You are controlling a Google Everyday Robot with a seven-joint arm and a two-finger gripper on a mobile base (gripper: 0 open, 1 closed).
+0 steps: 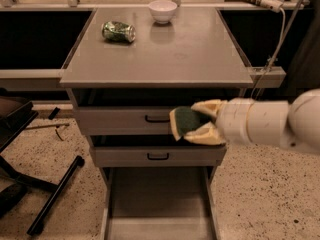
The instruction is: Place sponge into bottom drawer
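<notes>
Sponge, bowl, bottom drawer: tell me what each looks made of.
The sponge, held in the hand before the upper drawers: yellow foam with dark green scouring face, matte. The bowl: white, glossy, probably ceramic or plastic. The bottom drawer: flat grey tray, likely painted metal.

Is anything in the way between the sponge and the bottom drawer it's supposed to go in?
Nothing visible is. The end effector holds the sponge in front of the two handled drawers, and the bottom drawer stands open below it, its floor bare where it shows.
</notes>
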